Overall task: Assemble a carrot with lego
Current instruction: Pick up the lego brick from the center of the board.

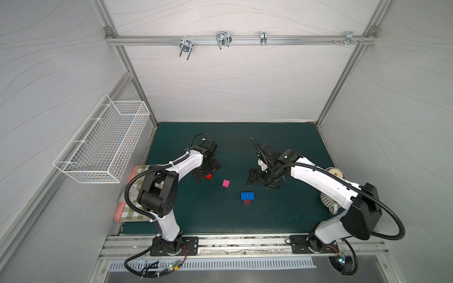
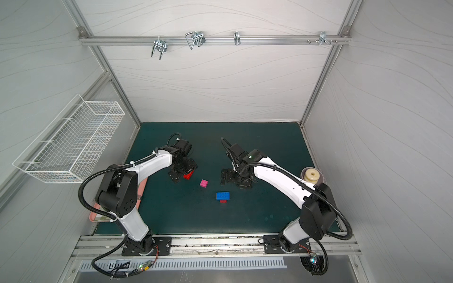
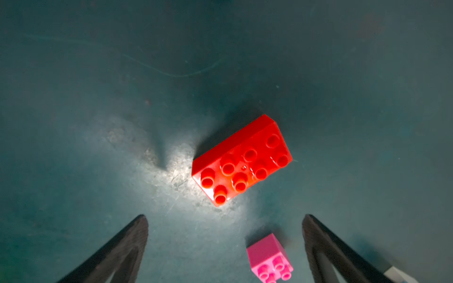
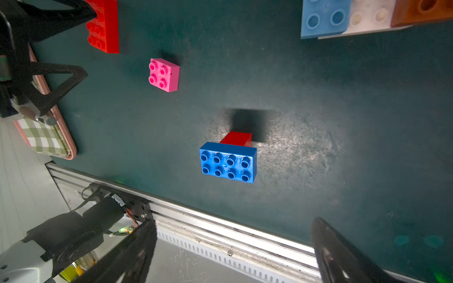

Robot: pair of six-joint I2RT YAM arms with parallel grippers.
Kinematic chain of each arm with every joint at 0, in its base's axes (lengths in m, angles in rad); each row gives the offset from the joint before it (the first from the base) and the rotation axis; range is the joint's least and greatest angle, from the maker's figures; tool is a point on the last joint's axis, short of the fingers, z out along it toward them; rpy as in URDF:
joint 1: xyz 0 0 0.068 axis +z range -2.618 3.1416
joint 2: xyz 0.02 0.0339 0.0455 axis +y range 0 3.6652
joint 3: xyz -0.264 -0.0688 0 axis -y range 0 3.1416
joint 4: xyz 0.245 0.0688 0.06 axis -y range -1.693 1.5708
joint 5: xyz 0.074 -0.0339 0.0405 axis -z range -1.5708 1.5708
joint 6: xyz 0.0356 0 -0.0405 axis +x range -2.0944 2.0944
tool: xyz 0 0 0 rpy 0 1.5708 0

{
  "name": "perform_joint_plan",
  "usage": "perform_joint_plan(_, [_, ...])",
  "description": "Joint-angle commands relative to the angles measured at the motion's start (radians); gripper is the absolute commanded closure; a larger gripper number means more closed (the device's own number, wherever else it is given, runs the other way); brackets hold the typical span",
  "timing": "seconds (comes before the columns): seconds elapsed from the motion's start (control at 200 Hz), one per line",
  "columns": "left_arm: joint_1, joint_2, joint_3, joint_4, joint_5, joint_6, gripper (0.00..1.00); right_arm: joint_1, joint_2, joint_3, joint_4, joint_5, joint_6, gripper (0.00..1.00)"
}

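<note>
When scanned from the front rail (image 1: 232, 241) outward, shows first a blue oblong brick (image 1: 247, 196), studs up, stacked on a small red brick (image 1: 247, 201) standing on the green surface (image 1: 220, 220). Next, farther in and toward the left arm, a pink square brick (image 1: 226, 183), alone, studs up, apart from both. Beyond that, a red oblong brick (image 3: 241, 160), studs up, just beside the left claw (image 1: 207, 172) and untouched by it. Left claw released, jaws spread wide, nothing between them, hanging low over the surface. Right claw (image 1: 262, 181) released and empty, held above the surface, apart from the blue oblong brick. Near the right claw, seen in the right wrist view: light-blue brick (image 4: 323, 19), white brick (image 4: 367, 17) and orange brick (image 4: 424, 9), touching in a row, partly cut off by the frame edge. Off to the sides, a tray (image 1: 117, 213) with a checked cloth by the left arm; a cream spool (image 2: 312, 175) behind the right arm. Farthest, a white wire basket (image 1: 103, 144) on the side wall.
</note>
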Motion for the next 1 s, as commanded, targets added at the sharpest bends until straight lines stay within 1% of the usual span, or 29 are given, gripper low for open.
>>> perform_joint_plan(0.0, [0.005,0.032,0.052,0.011,-0.042,-0.09,0.02,-0.015,-0.029,-0.015,-0.039,0.003,-0.009,0.01])
perform_joint_plan(0.375, [0.012,0.109,0.109,0.011,-0.072,-0.154,0.03,-0.038,-0.027,-0.018,-0.033,-0.01,-0.025,0.01])
perform_joint_plan(0.64, [0.013,0.127,0.123,0.0,-0.086,-0.198,0.1,-0.051,-0.025,-0.021,-0.03,-0.016,-0.031,0.01])
perform_joint_plan(0.996, [0.015,0.153,0.124,0.01,-0.062,-0.243,0.17,-0.059,-0.034,-0.028,-0.028,-0.02,-0.035,0.01])
